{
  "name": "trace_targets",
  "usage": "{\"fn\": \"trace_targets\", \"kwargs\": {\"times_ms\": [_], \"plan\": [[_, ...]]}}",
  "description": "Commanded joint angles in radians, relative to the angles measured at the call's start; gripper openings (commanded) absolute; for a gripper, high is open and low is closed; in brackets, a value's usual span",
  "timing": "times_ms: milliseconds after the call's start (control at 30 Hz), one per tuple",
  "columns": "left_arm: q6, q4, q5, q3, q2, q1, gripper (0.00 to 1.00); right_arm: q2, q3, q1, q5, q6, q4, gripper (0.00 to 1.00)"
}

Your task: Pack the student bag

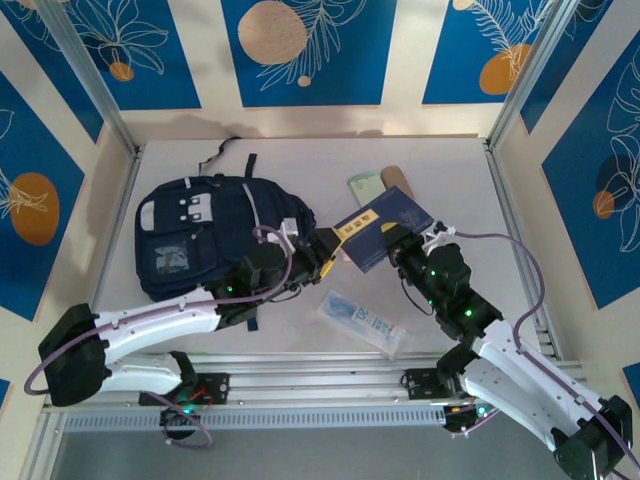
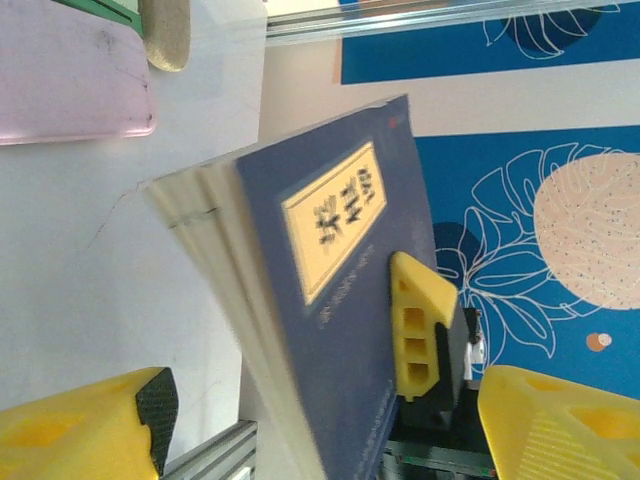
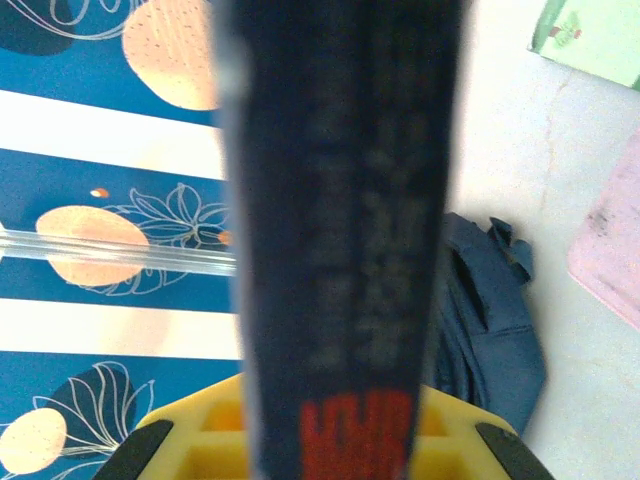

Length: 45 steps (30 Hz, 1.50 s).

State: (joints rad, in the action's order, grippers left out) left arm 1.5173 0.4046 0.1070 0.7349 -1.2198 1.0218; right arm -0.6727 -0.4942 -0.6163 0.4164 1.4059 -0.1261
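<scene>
The student bag (image 1: 200, 235), a navy backpack with white patches, lies flat at the left of the table; its blue fabric also shows in the right wrist view (image 3: 490, 330). A thick navy book with a yellow title label (image 1: 385, 230) hangs tilted above the table's middle. My right gripper (image 1: 393, 243) is shut on the book's lower edge, and its spine (image 3: 340, 250) stands between the yellow fingers (image 3: 190, 440). My left gripper (image 1: 325, 250) is open at the book's left corner. The book (image 2: 330, 300) sits between its spread fingers (image 2: 90, 425), apart from the pads.
A clear plastic packet (image 1: 362, 320) lies near the front edge. A green flat case (image 1: 367, 187) and a tan oval piece (image 1: 397, 180) lie behind the book, and a pink case lies below it. Aluminium rails (image 1: 300, 375) run along the near edge and posts stand at the back corners.
</scene>
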Motion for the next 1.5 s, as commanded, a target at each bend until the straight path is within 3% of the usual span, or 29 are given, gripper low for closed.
{"fn": "trace_targets", "kwargs": {"times_ms": [0,333,633,833,933,1000,1100,1233,1367,1467], "plan": [[0.038,0.024,0.024,0.015,-0.006,0.009,0.77,-0.009,-0.051,-0.01,0.042,0.011,-0.077,0.0],[0.069,0.102,0.036,0.073,-0.119,0.009,0.7,-0.033,-0.054,-0.061,0.055,0.015,-0.113,0.0],[0.085,0.18,0.057,0.095,-0.172,0.009,0.33,-0.022,-0.017,-0.086,0.079,0.024,-0.116,0.0],[0.069,0.133,0.095,0.075,-0.12,0.009,0.07,-0.001,-0.012,-0.086,0.114,0.025,-0.042,0.0],[0.048,0.088,0.129,0.06,-0.079,0.009,0.0,-0.006,-0.023,-0.085,0.118,0.01,-0.005,0.01],[0.002,0.044,0.132,0.067,-0.056,0.005,0.0,-0.014,-0.057,-0.081,0.103,-0.04,0.053,0.17],[-0.119,-0.092,0.071,0.114,-0.018,-0.042,0.0,-0.03,-0.123,-0.07,0.083,-0.13,0.177,0.54],[-0.332,-0.333,0.035,0.17,0.071,-0.136,0.0,-0.04,-0.231,-0.049,0.115,-0.164,0.477,0.79],[-0.546,-0.514,-0.021,0.208,0.157,-0.235,0.0,-0.032,-0.263,-0.033,0.127,-0.255,0.588,0.85],[-0.77,-0.652,-0.097,0.279,0.178,-0.291,0.0,0.004,-0.233,-0.014,-0.022,-0.506,0.469,0.84]]}}
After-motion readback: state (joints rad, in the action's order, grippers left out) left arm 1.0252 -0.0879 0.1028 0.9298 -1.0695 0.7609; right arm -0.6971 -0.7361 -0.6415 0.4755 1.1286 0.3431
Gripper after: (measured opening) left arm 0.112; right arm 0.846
